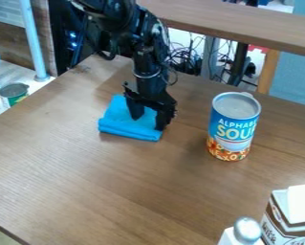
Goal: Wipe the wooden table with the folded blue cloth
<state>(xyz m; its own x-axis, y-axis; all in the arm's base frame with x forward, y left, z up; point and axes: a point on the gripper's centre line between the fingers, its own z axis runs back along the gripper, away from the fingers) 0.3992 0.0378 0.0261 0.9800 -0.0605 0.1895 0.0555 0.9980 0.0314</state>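
The black gripper (pixel 148 121) hangs down over a folded blue cloth (pixel 126 126) on the wooden table, left of the view's middle and toward the back. Its two fingers stand apart, one over the middle of the cloth and the other at its right edge. Between them blue fabric shows, lying flat and not pinched. Whether the fingertips touch the cloth cannot be told.
To the right on the table (pixel 135 191) stands an upright soup can (pixel 233 126). A carton (pixel 288 217) and a white bottle with a grey cap (pixel 246 231) are at the lower right. Beyond the left edge sits another can (pixel 14 93) near a light blue pole (pixel 34 40).
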